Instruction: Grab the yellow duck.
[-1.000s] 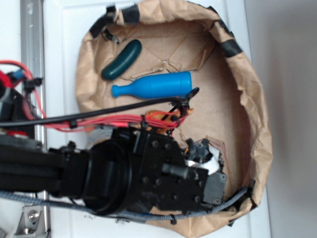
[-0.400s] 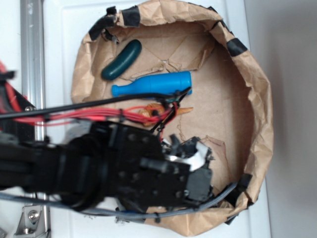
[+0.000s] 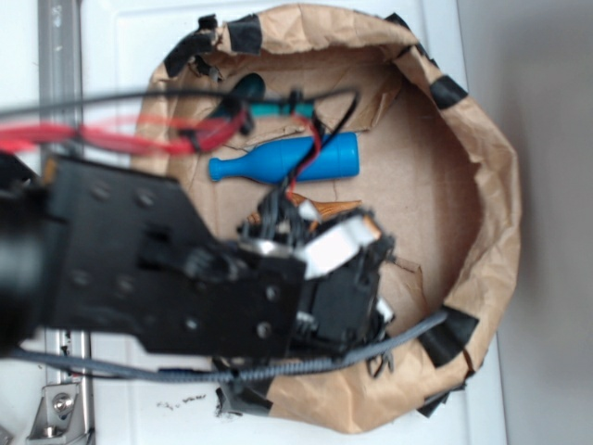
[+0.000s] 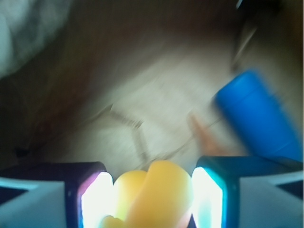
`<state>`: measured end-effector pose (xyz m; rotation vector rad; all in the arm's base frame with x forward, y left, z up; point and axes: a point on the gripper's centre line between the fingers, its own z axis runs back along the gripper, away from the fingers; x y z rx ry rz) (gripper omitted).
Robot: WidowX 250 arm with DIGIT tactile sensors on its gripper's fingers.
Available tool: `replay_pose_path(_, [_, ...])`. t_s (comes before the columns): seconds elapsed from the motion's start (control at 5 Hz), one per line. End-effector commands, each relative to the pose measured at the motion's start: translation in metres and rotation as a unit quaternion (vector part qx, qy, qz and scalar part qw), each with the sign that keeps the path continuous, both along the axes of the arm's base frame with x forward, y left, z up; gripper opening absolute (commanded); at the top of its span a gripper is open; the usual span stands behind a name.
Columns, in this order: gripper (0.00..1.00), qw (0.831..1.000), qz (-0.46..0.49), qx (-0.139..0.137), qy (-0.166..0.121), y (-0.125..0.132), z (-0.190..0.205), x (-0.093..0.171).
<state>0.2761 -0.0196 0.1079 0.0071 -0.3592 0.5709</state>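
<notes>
Setting: white tabletop (image 3: 120,56) carrying a crumpled brown paper basin (image 3: 482,185) with black tape patches along its rim.
Basin contents: blue bottle (image 3: 283,159) lay on its side toward the far part of the floor; a dark green object (image 3: 248,88) sat beyond it, mostly hidden by my red and black cables.
My gripper (image 4: 147,197): fingers narrowed onto the yellow duck, one pad to each side of it.
Yellow duck (image 4: 153,194): sat between my two pads in the wrist view, seemingly touching both; hidden beneath my arm in the exterior view.
Height: cannot tell whether the duck rested on the paper floor or hung clear of it.
Step in hand: the grasp itself, judged closed or very nearly so.
Next move: a straight lift with pressure kept steady, clear of the bottle at right.
Risk: glossy rounded body might squirt from the pads.
</notes>
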Motion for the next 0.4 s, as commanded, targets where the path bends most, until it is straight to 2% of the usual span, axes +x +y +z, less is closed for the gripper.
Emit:
replay_pose_path(0.0, [0.0, 0.998, -0.009, 0.043, -0.044, 0.0233, 0.0401, 0.0142])
replay_pose_path(0.2, [0.0, 0.998, -0.018, 0.044, -0.036, 0.0217, 0.0357, 0.0139])
